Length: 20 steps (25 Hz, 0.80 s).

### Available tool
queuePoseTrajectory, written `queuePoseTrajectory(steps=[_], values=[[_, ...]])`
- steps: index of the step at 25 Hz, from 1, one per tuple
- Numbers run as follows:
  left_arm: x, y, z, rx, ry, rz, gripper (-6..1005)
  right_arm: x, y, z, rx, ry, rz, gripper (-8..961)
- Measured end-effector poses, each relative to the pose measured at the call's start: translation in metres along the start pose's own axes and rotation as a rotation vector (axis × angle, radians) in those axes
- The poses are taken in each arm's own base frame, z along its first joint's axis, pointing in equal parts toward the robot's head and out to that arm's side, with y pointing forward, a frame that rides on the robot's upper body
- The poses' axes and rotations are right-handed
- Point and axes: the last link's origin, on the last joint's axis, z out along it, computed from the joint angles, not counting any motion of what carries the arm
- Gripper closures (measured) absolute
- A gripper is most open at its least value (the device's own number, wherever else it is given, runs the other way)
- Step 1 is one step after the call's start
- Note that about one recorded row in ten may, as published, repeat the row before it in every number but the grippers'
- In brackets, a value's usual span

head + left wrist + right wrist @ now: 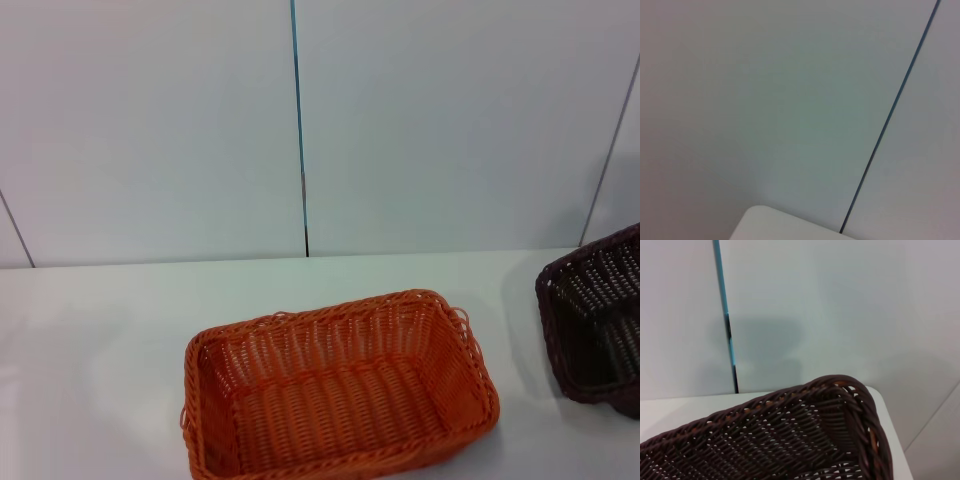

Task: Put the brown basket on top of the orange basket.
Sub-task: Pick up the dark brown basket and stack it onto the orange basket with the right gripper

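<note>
The orange basket (335, 385) sits on the white table in the head view, low and centre, open side up and empty. The brown basket (597, 315) is at the right edge of that view, tilted and cut off by the frame. In the right wrist view the brown basket (790, 440) fills the lower part, its braided rim close to the camera. Neither gripper shows in any view.
The white table (120, 330) stretches left of the orange basket and behind it. A white panelled wall (300, 120) with a dark vertical seam stands behind the table. The left wrist view shows only that wall and a rounded table corner (765, 225).
</note>
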Motion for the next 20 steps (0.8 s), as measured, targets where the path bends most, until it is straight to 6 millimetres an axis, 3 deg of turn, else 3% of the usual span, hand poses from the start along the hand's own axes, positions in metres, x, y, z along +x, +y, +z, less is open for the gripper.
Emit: queuePoseTrajectory(steps=[13,20], values=[[0.002,-0.001,0.000,0.005,0.003,0.006,499,0.001,-0.003,-0.003,0.030,0.022,0.014,769],[0.005,0.000,0.002,0.007,0.007,0.013,499,0.015,-0.005,-0.021,0.032,0.060,-0.002,769]])
